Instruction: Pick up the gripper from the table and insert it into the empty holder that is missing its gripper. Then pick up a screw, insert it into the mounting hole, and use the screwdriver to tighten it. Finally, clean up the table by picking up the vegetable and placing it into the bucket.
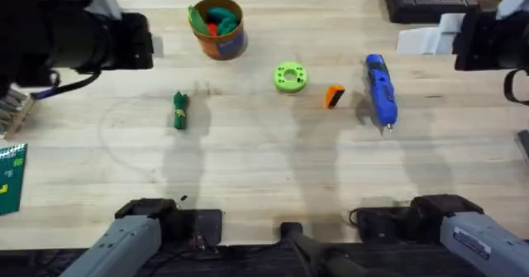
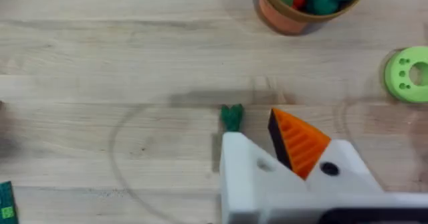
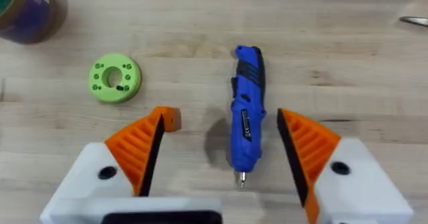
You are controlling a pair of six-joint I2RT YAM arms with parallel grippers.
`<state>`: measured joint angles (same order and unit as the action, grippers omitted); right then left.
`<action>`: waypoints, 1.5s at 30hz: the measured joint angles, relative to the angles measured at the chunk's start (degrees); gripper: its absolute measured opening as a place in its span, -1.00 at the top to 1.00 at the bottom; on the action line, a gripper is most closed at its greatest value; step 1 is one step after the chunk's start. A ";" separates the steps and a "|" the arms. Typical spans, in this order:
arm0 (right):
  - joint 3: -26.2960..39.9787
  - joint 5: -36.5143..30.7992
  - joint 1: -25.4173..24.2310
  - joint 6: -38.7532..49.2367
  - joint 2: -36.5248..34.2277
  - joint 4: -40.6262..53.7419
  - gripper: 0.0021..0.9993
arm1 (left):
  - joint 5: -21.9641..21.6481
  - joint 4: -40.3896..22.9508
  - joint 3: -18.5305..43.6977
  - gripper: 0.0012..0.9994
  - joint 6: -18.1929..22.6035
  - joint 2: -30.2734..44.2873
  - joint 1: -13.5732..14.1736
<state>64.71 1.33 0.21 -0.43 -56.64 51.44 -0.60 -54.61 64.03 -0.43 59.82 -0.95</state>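
Item 1, layout. The gripper (image 1: 333,96) lies loose on the desk (image 1: 264,169), right of centre, between the green ring disc (image 1: 290,77) and the screwdriver (image 1: 380,91), close to both and touching neither. The screwdriver lies flat with its silver tip toward the near edge. The vegetable (image 1: 180,110) lies left of centre, well apart from that group. The bucket (image 1: 217,27) stands upright near the far edge and already holds toy pieces. Judgement: tools and part are grouped on the right arm's side and the clean-up items on the left arm's side, so each arm has its own work within reach. No screw can be made out.

Item 2, holder. In the left wrist view the holder (image 2: 241,177) is the bare white block on the left gripper (image 2: 257,134). Its partner block carries 1 ribbed orange pad (image 2: 301,140). This pincer is clenched. It hangs above the vegetable's leafy end (image 2: 232,117).

Item 3, arm poses. Both arms are raised close under the overhead camera, the left arm (image 1: 74,37) over the far left corner and the right arm (image 1: 496,37) over the far right corner, wrists pointing down at the desk. The right gripper (image 3: 221,114) is released and empty, with its 2 padded jaws wide apart above the screwdriver and the loose gripper beside one of them.

Item 4, progress. Judgement: no step is complete, and pick-up of the gripper comes first.
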 joint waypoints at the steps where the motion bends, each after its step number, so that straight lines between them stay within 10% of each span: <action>1: 0.00 0.01 0.00 0.00 0.00 0.00 -0.98 | 0.00 0.04 0.00 0.99 0.00 -0.83 0.00; 16: 0.00 0.01 0.00 0.00 0.00 0.00 -0.98 | 0.00 0.33 0.00 0.97 0.02 -4.27 0.00; 33: 0.00 0.01 0.00 0.00 0.00 0.00 -0.98 | 0.02 0.34 0.00 -0.59 -0.02 -4.27 0.00; 45: 0.00 0.01 0.00 0.00 0.00 0.00 -0.98 | 0.00 0.33 0.00 -0.98 -0.02 -4.27 0.00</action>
<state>64.71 1.34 0.21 -0.43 -56.64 51.44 -0.60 -54.28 64.03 -0.45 55.55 -0.95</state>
